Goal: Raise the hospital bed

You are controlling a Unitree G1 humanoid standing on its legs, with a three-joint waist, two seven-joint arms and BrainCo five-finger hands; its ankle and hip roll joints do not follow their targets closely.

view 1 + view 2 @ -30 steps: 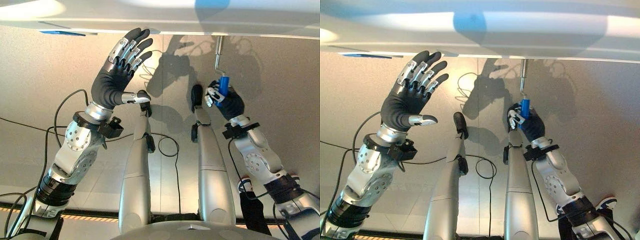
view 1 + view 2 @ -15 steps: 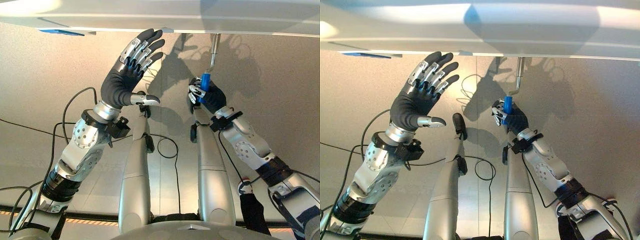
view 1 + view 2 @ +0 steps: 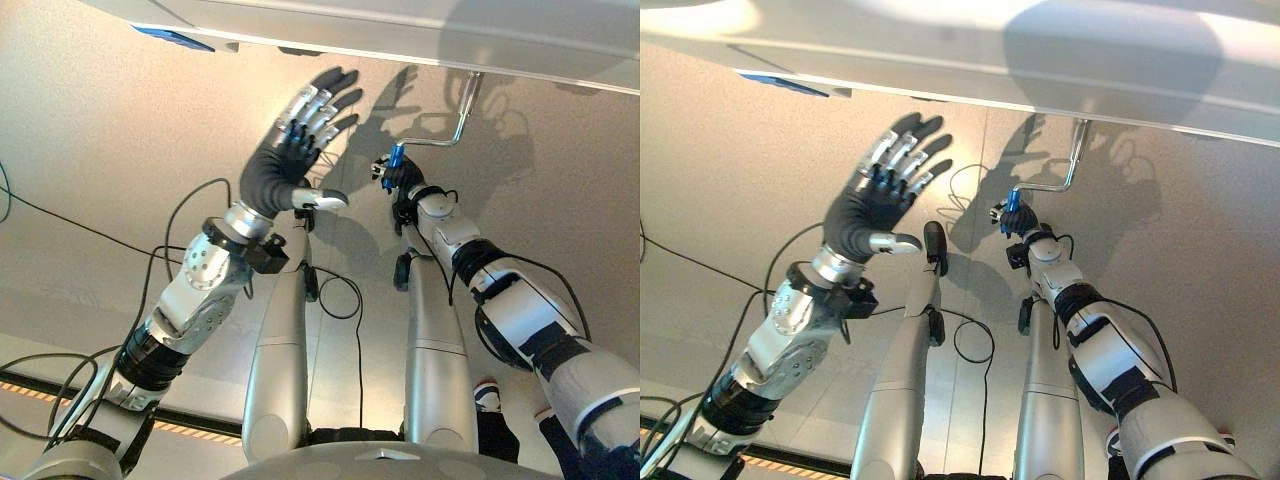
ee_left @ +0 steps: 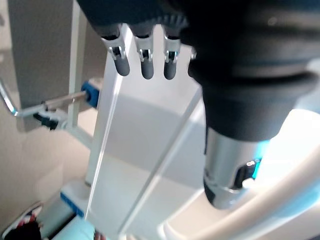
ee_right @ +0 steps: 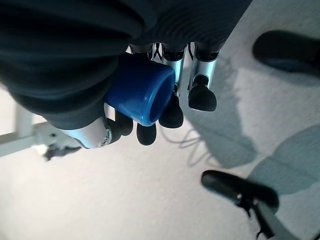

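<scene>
The bed's white frame (image 3: 420, 38) runs across the top of the eye views. A bent metal crank (image 3: 458, 118) hangs from its underside and ends in a blue handle (image 3: 396, 156). My right hand (image 3: 405, 180) is shut on that handle, and the crank arm lies sideways from it. In the right wrist view my fingers (image 5: 170, 107) curl round the blue handle (image 5: 142, 95). To the left of the crank my left hand (image 3: 290, 165) is raised just below the frame, open with fingers spread and holding nothing. The left wrist view shows its straight fingers (image 4: 145, 62) and the crank (image 4: 60, 102) beyond.
A blue tab (image 3: 170, 38) sits under the bed frame at upper left. Beige floor (image 3: 90, 170) spreads beneath both arms. The frame's white underside (image 4: 145, 150) lies close in front of my left hand.
My right hand has swung the blue handle leftward, turning the crank arm from pointing up to lying sideways. The left hand stays raised and open. The camera has shifted.
</scene>
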